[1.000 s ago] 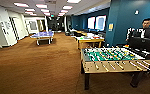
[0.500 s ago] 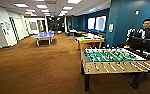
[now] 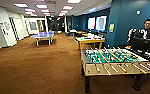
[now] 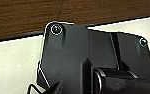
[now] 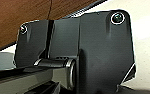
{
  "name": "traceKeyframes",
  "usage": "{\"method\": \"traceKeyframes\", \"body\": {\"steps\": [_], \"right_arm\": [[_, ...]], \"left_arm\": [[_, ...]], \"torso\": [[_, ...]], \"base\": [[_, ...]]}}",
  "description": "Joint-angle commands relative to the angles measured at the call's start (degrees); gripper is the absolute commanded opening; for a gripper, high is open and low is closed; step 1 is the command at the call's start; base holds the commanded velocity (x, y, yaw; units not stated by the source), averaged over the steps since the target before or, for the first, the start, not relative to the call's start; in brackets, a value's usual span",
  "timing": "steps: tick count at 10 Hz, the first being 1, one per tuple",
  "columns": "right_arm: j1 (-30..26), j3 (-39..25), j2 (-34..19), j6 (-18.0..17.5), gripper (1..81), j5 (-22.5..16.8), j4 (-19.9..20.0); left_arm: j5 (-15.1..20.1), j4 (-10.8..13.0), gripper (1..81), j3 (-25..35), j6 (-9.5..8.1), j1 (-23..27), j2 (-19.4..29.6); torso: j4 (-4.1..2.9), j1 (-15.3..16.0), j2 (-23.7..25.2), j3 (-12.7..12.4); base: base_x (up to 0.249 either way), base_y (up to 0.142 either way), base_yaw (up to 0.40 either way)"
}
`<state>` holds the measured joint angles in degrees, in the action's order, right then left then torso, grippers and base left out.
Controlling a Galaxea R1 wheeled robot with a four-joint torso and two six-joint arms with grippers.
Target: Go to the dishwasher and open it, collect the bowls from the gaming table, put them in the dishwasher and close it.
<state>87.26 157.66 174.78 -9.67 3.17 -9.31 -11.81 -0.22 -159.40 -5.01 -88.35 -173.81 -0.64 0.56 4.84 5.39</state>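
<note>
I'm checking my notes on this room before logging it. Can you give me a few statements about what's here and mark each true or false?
1. The foosball table stands at the near right. True.
2. A person is beyond it, on the right. True.
3. The floor is white tile. False: it is brown carpet.
4. The blue ping-pong table stands right beside the foosball table. False: it is far back on the left.
5. A yellow-edged table stands behind the foosball table. True.

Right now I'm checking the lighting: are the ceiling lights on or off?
On. The ceiling light panels glow bright white in rows down the room, and the brown carpet is evenly lit.
</note>
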Motion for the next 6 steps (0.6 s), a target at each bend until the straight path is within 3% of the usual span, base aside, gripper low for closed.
{"method": "traceKeyframes", "body": {"steps": [1,6], "right_arm": [[-3.18,-0.17,0.25,0.17,81.1,-2.73,-0.53],[-3.09,-0.26,0.34,0.17,81.1,-2.73,-0.62]], "left_arm": [[2.50,-0.40,81.1,-0.12,-0.26,2.69,0.39],[2.50,-1.01,81.1,-0.12,-0.26,2.69,0.48]], "torso": [[0.00,0.00,0.00,0.00],[0.00,0.06,-0.02,0.00]], "base": [[0.114,0.000,0.000],[0.117,0.000,0.000]]}}
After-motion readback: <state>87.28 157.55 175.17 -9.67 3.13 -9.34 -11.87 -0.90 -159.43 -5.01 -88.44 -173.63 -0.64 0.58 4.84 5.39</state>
